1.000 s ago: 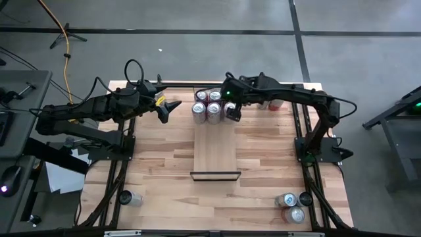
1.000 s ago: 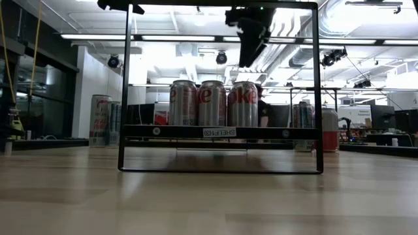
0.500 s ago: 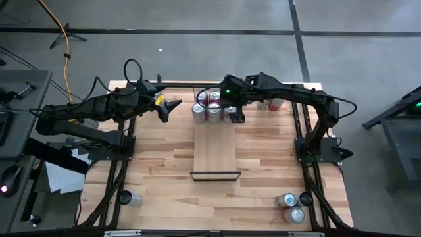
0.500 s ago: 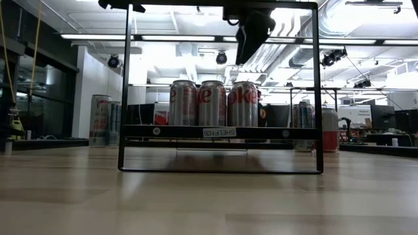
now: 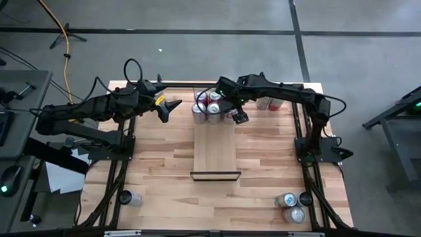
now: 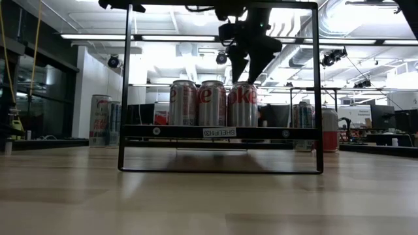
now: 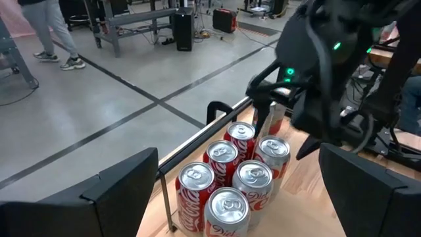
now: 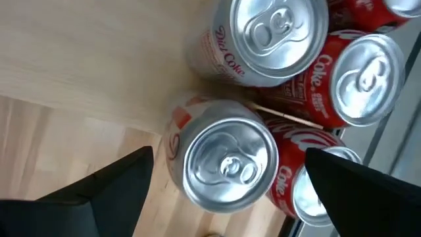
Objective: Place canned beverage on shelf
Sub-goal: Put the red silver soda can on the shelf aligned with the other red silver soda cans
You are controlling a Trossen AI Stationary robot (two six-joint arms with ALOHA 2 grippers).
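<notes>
Directly below open jaws — silver can (image 8: 227, 162)

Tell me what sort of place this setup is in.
Probably a robotics lab or workshop: a bare grey concrete floor crossed by dark lines, a wooden butcher-block table carrying two dark robot arms, and metal workbenches beyond, under exposed ceiling ducts.
</notes>
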